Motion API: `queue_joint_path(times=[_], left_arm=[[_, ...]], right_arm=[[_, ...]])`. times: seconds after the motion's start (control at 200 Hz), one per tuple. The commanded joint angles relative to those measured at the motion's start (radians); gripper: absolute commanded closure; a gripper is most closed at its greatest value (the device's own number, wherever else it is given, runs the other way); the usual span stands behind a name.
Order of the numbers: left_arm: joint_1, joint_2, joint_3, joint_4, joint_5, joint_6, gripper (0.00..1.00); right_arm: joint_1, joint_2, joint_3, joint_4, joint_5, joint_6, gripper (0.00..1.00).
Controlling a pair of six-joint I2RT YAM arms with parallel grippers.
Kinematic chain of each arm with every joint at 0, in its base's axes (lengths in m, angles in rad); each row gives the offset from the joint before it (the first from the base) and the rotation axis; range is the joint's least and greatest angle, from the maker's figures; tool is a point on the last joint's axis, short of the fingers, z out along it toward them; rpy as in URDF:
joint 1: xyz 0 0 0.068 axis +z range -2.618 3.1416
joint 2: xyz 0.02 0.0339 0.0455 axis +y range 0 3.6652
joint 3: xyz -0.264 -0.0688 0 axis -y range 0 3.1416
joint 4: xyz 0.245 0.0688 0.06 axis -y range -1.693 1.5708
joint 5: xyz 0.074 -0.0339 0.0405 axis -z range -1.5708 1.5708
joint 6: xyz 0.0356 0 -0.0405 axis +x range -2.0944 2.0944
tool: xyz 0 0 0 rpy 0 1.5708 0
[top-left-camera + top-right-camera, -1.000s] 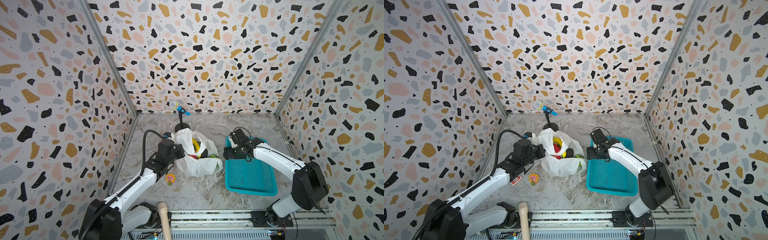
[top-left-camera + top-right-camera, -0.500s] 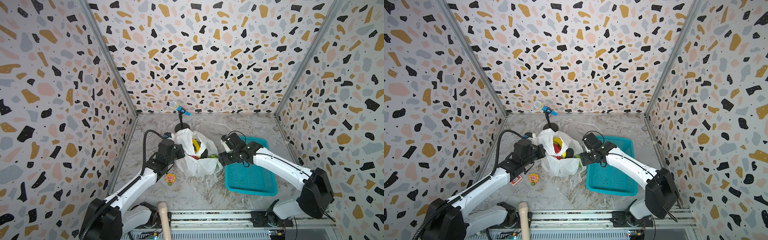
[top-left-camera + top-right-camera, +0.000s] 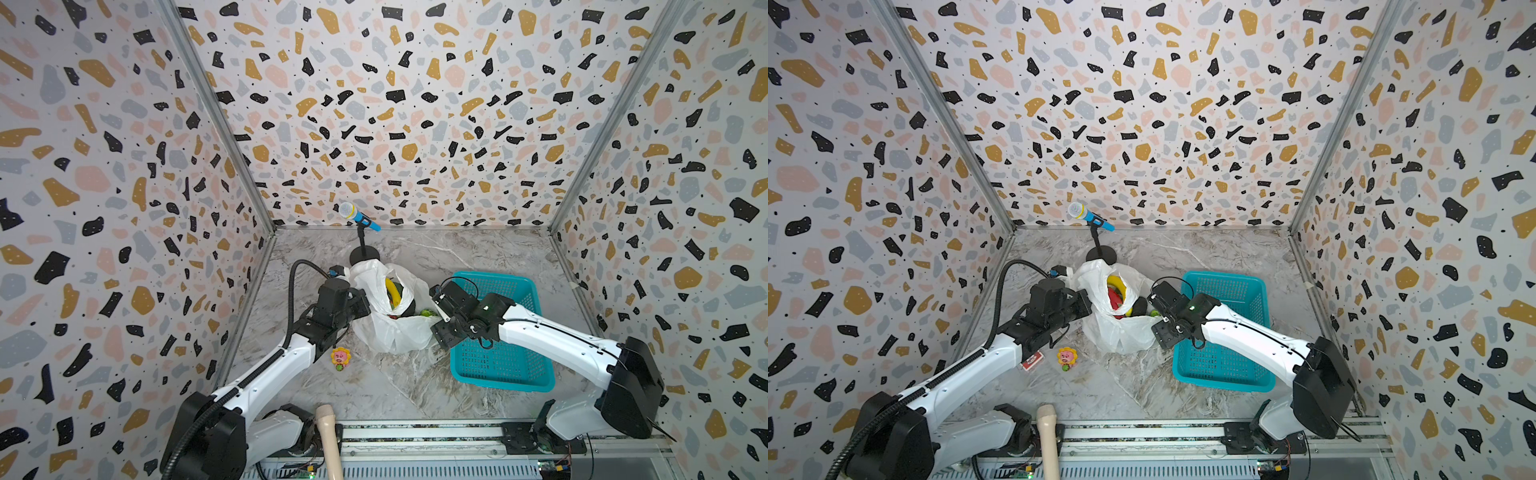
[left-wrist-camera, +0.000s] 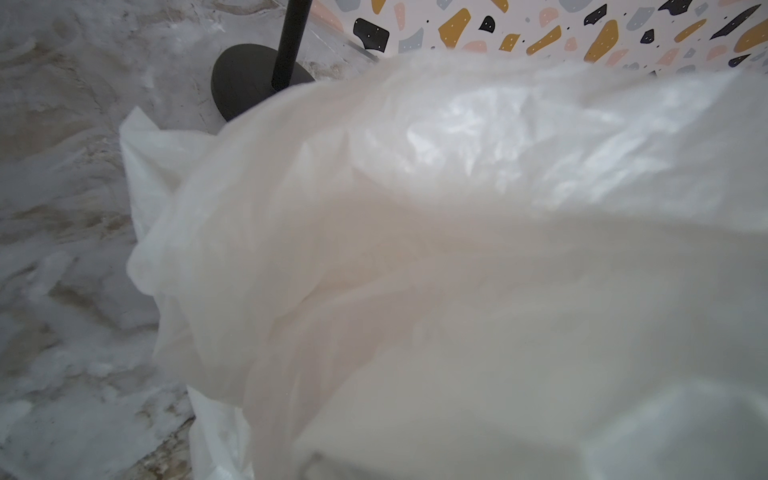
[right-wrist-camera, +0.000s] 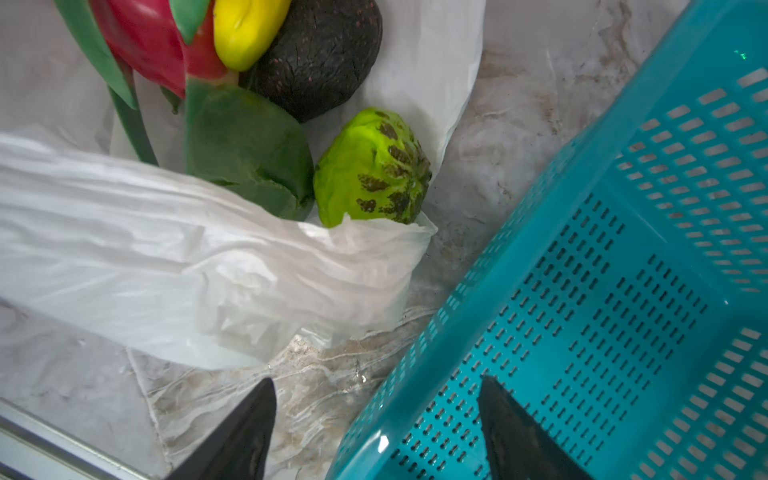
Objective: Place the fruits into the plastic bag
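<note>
The white plastic bag (image 3: 395, 332) (image 3: 1121, 334) lies open mid-table with fruits in it. The right wrist view shows the red dragon fruit (image 5: 145, 45), yellow banana (image 5: 243, 29), a dark brown fruit (image 5: 324, 54) and a dark green fruit (image 5: 245, 149). A bumpy green fruit (image 5: 374, 166) lies at the bag's mouth, on the lower sheet. My left gripper (image 3: 360, 302) is shut on the bag's left rim and holds it up; in the left wrist view the bag (image 4: 457, 249) hides the jaws. My right gripper (image 5: 376, 380) (image 3: 442, 336) hangs open and empty over the basket's left rim, beside the bag.
The teal mesh basket (image 3: 503, 384) (image 5: 623, 291) stands right of the bag. A blue microphone (image 3: 358, 216) on a black stand rises behind the bag. In front of the left arm lie a sunflower-face toy (image 3: 340, 358) and a red card (image 3: 1032, 360). A wooden handle (image 3: 328, 436) pokes over the front rail.
My right arm has swung left from over the basket to the bag's right side, its gripper still open. The left gripper and the bag have stayed put.
</note>
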Motion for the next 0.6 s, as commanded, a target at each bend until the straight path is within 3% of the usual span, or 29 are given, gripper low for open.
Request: queue_joint_path(times=[0.0,0.32,0.596], left_arm=[[-0.005,-0.012,0.007,0.031,0.002,0.008,1.00],[-0.004,-0.026,0.003,0.026,-0.009,0.007,1.00],[-0.005,-0.024,0.003,0.025,-0.011,0.007,1.00]], right_arm=[[0.011,0.031,0.061,0.012,0.091,-0.032,0.23],[0.055,0.146,0.117,0.073,0.212,-0.098,0.22],[0.083,0.211,0.122,0.153,0.164,-0.128,0.22]])
